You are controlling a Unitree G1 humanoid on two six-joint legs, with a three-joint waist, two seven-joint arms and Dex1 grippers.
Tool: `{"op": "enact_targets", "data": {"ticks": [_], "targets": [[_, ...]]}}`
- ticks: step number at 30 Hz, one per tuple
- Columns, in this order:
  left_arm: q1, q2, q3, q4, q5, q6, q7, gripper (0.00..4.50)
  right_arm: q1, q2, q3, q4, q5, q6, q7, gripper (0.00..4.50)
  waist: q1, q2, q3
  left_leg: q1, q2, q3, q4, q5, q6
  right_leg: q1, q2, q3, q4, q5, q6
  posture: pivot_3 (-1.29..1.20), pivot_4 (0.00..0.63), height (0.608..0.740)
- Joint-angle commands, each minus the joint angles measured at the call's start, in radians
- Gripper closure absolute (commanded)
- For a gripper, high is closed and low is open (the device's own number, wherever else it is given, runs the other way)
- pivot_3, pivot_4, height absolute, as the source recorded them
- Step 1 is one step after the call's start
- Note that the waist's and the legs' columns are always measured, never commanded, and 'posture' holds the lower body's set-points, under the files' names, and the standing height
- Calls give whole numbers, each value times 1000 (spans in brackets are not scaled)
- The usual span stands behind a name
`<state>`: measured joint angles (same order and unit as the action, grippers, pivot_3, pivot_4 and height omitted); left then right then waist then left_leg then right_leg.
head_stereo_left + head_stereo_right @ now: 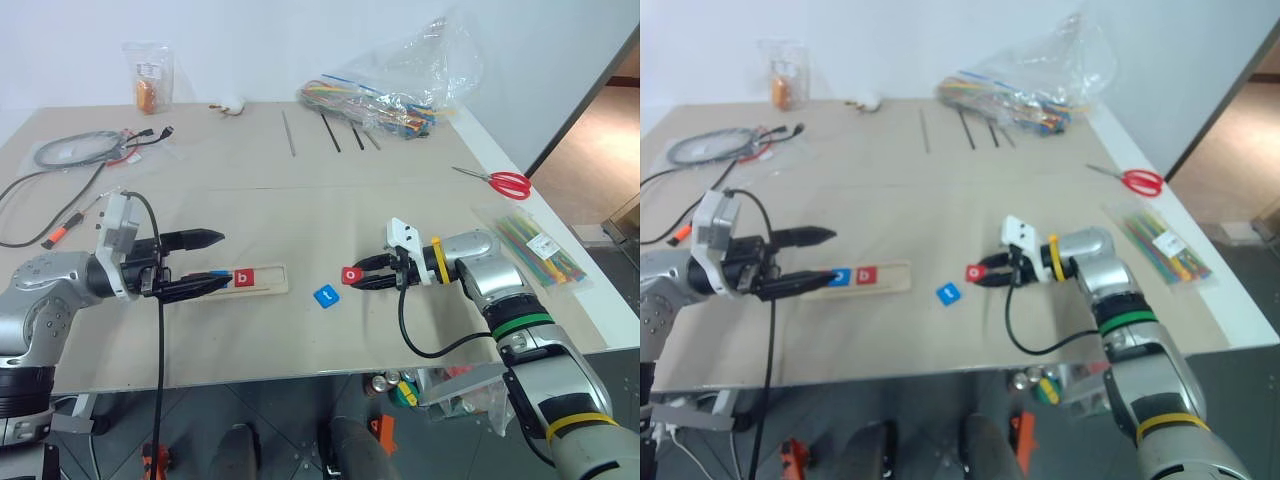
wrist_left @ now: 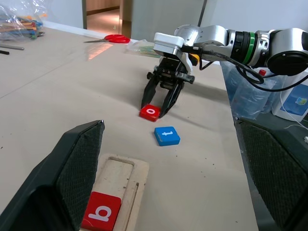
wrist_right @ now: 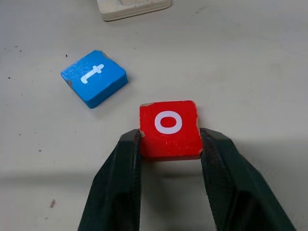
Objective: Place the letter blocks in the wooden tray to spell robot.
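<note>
Right end effector (image 3: 168, 144) pinches the red "o" block (image 3: 169, 129) between both fingers, low on the surface (image 1: 400, 220). Left end effector (image 1: 212, 262) hangs wide apart over the wooden tray (image 1: 268, 281), which carries a red "b" block (image 1: 241, 279) beside a blue block (image 1: 840, 277). Between tray and right end effector lies the blue "t" block (image 1: 326, 296), loose.

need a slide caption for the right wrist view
Right gripper shut on the red o block on the table, with the blue t block lying just beyond.
</note>
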<state>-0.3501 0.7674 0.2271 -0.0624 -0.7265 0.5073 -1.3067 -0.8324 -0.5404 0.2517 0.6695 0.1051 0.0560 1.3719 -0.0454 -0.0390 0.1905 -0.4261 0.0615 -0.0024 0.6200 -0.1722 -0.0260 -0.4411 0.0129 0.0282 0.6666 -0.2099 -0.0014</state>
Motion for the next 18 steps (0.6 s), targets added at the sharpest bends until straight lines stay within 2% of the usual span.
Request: {"op": "enact_targets", "data": {"ticks": [1, 6, 11, 14, 18], "targets": [[5, 12, 28, -31, -11, -16, 6, 0, 6, -3, -36, -36, 23, -1, 16, 3325, 0, 0, 0, 0, 0, 0, 0, 0, 0, 0, 0, 0, 0, 0, 0, 0, 150, 740], [10, 30, 54, -14, -16, -15, 0, 0, 11, 11, -49, -75, 16, 47, -40, 3325, -1, 0, 0, 0, 0, 0, 0, 0, 0, 0, 0, 0, 0, 0, 0, 0, 150, 740], [38, 95, 81, 19, -24, 9, -54, 0, 23, 24, -55, -217, 60, 132, -42, 3325, -1, 0, 0, 1, 0, 0, 0, 0, 0, 0, 0, 0, 1, 0, 0, 0, 150, 740], [61, 151, 93, 55, -11, 1, -106, 0, -10, 45, -32, -295, 69, 177, -36, 3325, -2, 0, 0, 1, 0, 0, 0, 0, 0, 0, 0, 0, 1, 0, -1, 0, 150, 740], [65, 178, 97, 94, 8, -30, -132, 0, -85, 91, 23, -281, 28, 165, -26, 3325, -1, 0, 0, 1, 0, 0, 0, 1, -1, 0, 0, 0, 1, 0, -1, 0, 150, 740]]}}
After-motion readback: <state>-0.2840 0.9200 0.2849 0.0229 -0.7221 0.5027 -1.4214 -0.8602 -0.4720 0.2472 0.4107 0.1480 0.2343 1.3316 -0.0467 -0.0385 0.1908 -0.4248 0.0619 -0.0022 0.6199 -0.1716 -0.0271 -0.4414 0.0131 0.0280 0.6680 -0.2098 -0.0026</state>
